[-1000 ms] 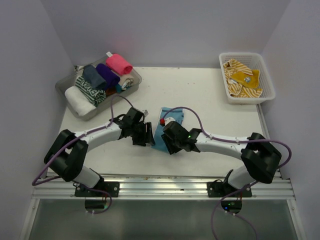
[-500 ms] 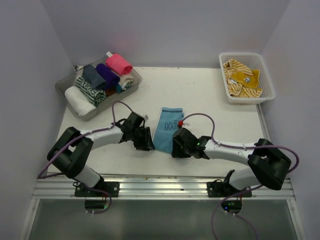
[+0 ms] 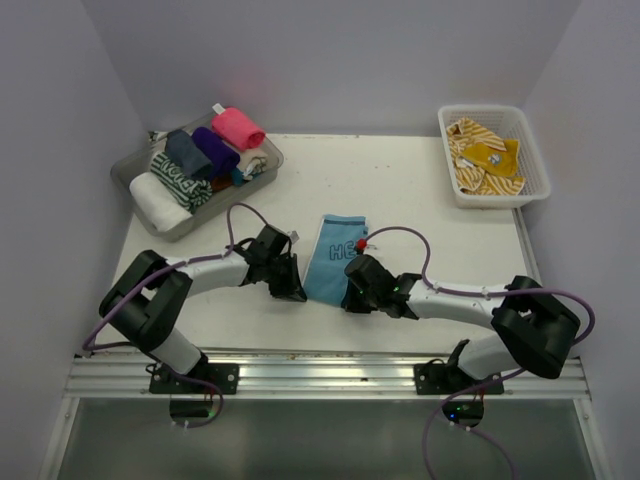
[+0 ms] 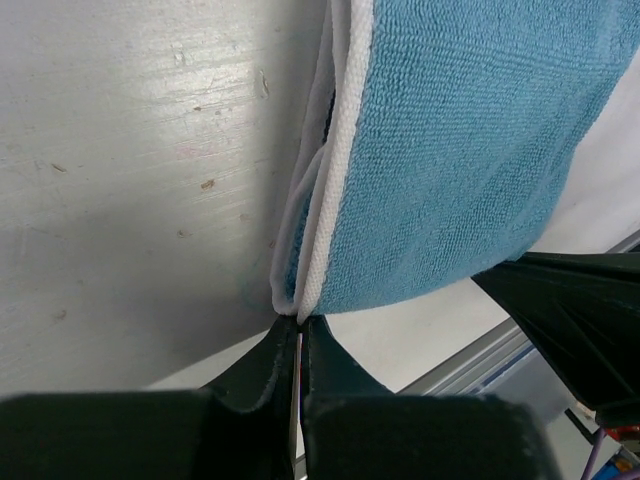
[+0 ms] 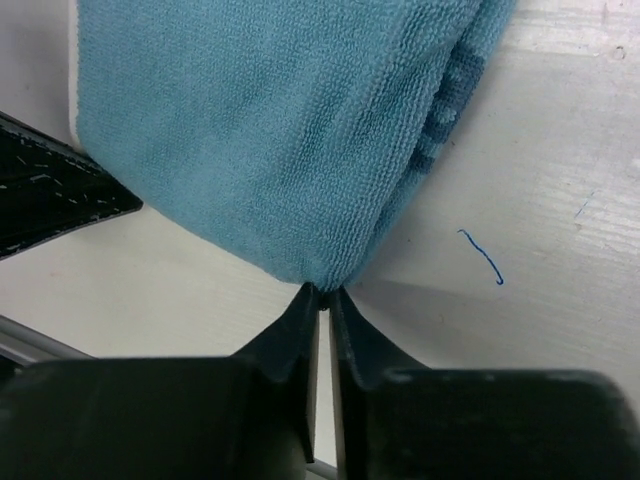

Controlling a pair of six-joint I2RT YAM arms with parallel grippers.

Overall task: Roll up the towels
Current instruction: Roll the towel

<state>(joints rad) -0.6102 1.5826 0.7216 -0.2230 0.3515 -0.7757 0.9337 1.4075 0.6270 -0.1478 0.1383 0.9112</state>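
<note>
A light blue towel (image 3: 335, 258) with dark lettering lies folded on the table's middle. My left gripper (image 3: 301, 294) is shut on its near left corner. In the left wrist view the gripper (image 4: 298, 322) pinches the white hem of the towel (image 4: 470, 150). My right gripper (image 3: 347, 299) is shut on the near right corner. The right wrist view shows that gripper (image 5: 322, 292) nipping the fold of the towel (image 5: 280, 130). Mustard-yellow striped towels (image 3: 485, 158) lie in the basket, and a pink roll (image 3: 238, 127) tops the tray.
A clear tray (image 3: 268, 160) at the back left holds several rolled towels. A white lattice basket (image 3: 540, 172) stands at the back right. The metal rail (image 3: 320, 372) runs along the near table edge just in front of both grippers.
Both grippers have come down to the towel's near edge and shut on its two corners. The towel's near edge has not lifted yet.
</note>
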